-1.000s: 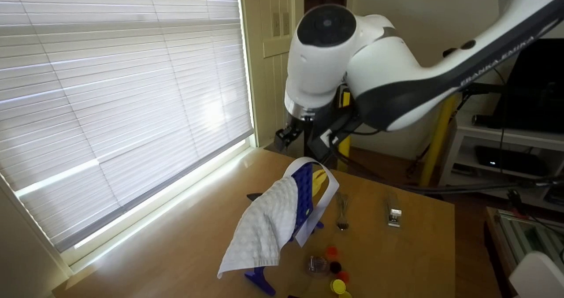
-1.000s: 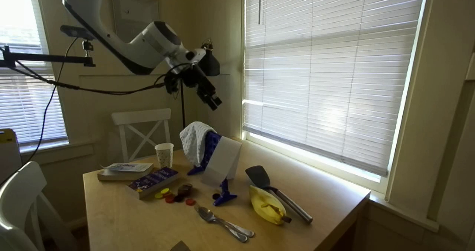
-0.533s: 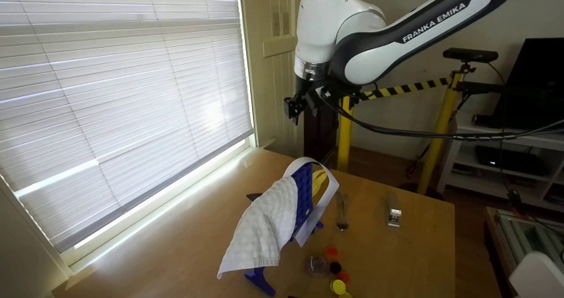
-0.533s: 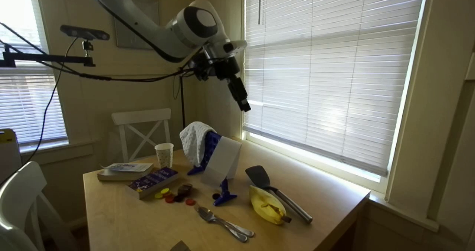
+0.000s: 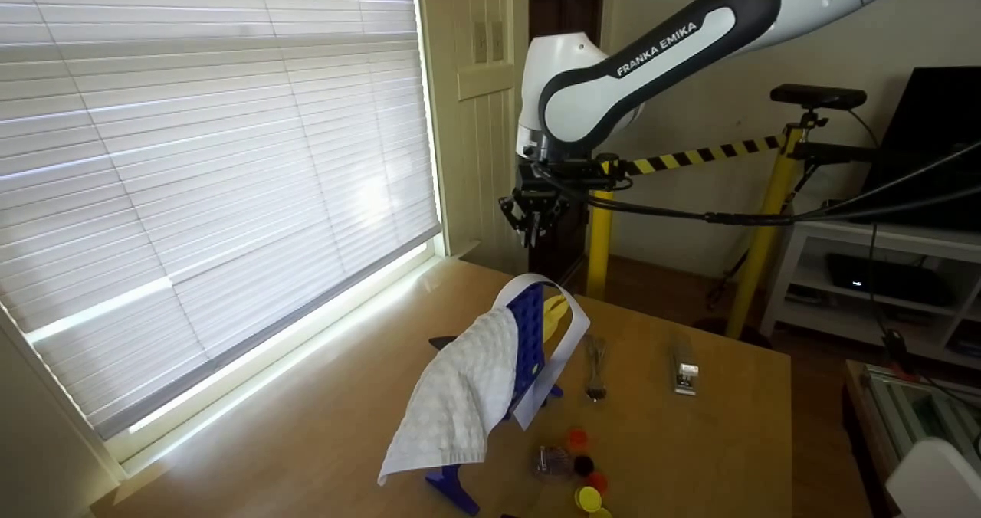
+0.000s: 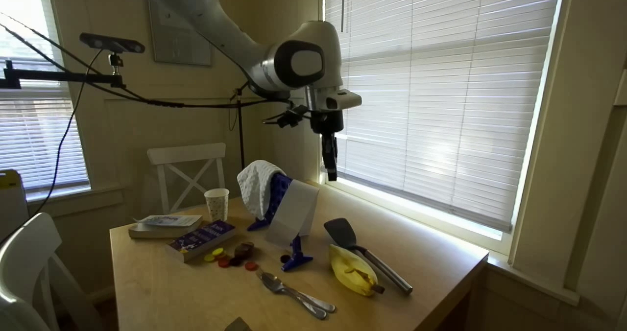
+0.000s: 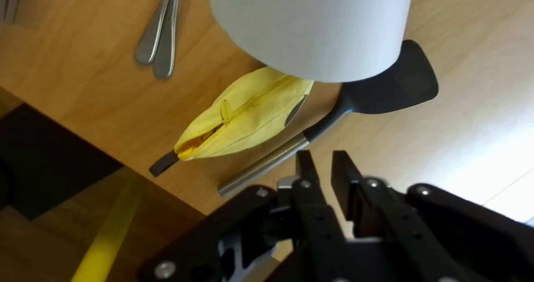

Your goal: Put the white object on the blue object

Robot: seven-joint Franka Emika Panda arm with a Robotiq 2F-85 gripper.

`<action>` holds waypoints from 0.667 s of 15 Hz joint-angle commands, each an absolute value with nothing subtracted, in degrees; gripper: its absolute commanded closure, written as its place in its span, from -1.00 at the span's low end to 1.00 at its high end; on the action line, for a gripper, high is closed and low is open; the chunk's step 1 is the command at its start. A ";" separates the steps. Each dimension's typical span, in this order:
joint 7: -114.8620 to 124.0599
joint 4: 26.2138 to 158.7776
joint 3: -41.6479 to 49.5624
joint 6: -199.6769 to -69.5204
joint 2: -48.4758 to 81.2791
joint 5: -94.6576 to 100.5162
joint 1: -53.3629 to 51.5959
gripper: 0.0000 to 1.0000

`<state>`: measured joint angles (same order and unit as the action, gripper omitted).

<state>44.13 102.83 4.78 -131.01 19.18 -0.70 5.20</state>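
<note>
Operator: Which items are plain in a single view only?

Technician: From left to right in an exterior view, a purple-covered paperback book (image 6: pixel 202 240) and a white speckled cup (image 6: pixel 217 206). In the wrist view, a dark patch (image 7: pixel 296 110) on a yellow banana-shaped fabric pouch (image 7: pixel 246 115).

Operator: Where do the task items lie relative to the black two-finger gripper (image 7: pixel 322 157)?

Technician: In both exterior views, left to right, a white textured cloth (image 5: pixel 460 391) is draped over a blue perforated stand (image 5: pixel 527 334) on splayed feet, and a thin white sheet (image 6: pixel 292 211) arches over the same stand. Which of the two the task means cannot be determined. The gripper hangs above the wooden table (image 6: pixel 171 292), near the sheet and apart from it. Its fingers (image 7: pixel 306 167) stand a narrow gap apart, with the table visible between their tips.

Operator: Which parts are hidden or unclear?

Technician: In an exterior view, the stand hides most of the pouch, and an object with a bright metal end (image 5: pixel 685 380) cannot be identified. In the wrist view, the upper edge cuts off the sheet, which covers one end of the pouch and part of the blade of a black-bladed, metal-handled spatula (image 7: pixel 400 84).
</note>
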 commanded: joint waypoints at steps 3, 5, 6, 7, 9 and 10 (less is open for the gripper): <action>43.08 97.80 4.99 -130.20 26.37 -14.33 7.43 1.00; 43.01 97.00 4.90 -129.92 27.65 -16.63 7.58 0.98; 42.92 96.53 4.80 -128.95 28.20 -17.41 7.55 0.98; 42.90 96.34 4.65 -128.05 28.24 -18.08 7.45 0.98; 43.03 95.78 4.44 -126.04 28.29 -18.92 7.24 0.98; 42.80 95.11 4.14 -124.06 28.41 -19.65 7.44 0.98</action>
